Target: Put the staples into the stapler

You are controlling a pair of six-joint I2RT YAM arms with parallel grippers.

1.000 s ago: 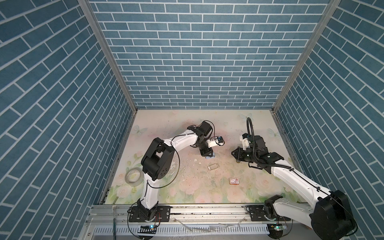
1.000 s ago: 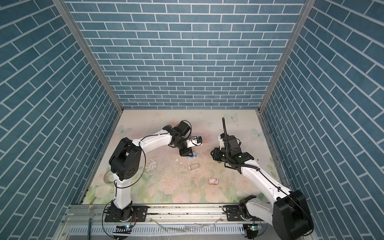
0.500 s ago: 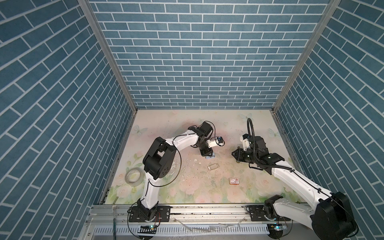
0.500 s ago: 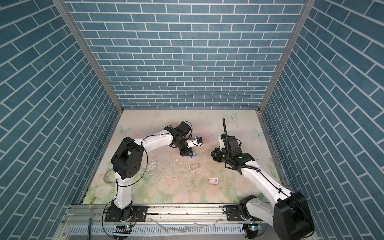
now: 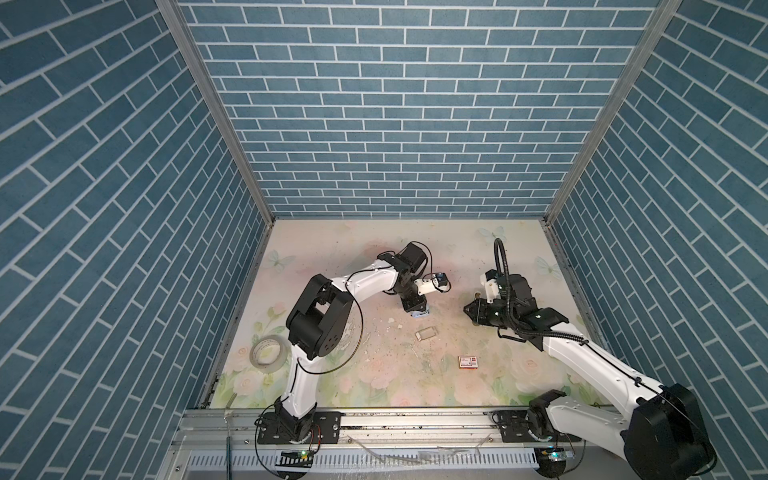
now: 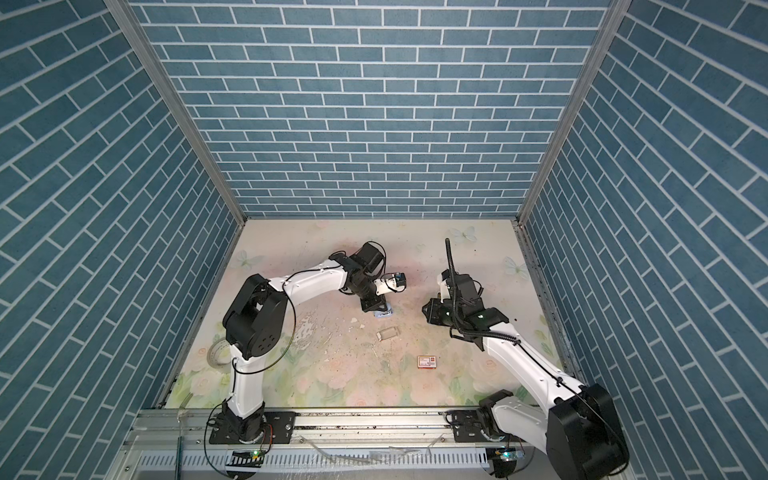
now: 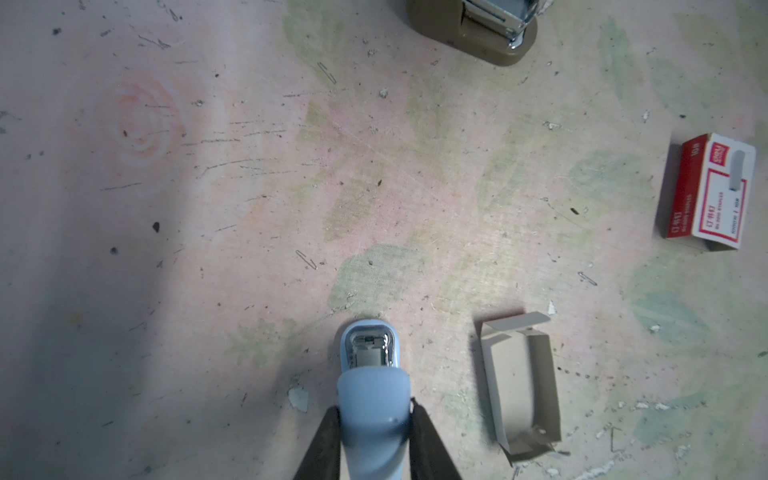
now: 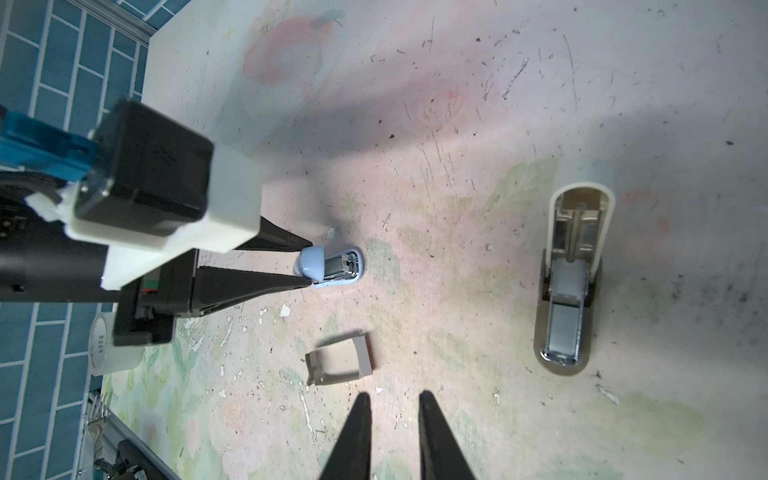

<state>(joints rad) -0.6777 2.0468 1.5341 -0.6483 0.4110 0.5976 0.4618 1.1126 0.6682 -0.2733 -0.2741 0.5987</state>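
1. The surface (image 5: 332,249) is a worn flowered sheet with scratches and a few loose bent staples on it.
2. The left gripper (image 7: 374,411) reaches down to the middle of the surface. Its jaws are closed on the rear of the blue stapler (image 8: 332,268). I judge this grip pins the body in place and leaves the metal front end free.
3. The right gripper (image 8: 394,395) hovers above the surface, near the beige stapler. Its jaws stand a little apart and hold nothing, so this arm is free to pick something up.
4. A tape roll (image 5: 272,365) lies by the left edge, well apart from the work.
5. The beige stapler (image 8: 567,282) rests on its base with the top swung up, so the channel can be reached from above.
6. The red-and-white box (image 7: 706,191) lies flat, away from both grippers.
7. The pale tray (image 7: 519,374) lies just beside the blue stapler and looks empty.
8. The staples (image 8: 563,328): a grey strip lies in the beige stapler's open channel, and I judge it to be them. Whether the blue stapler holds any, I cannot tell.
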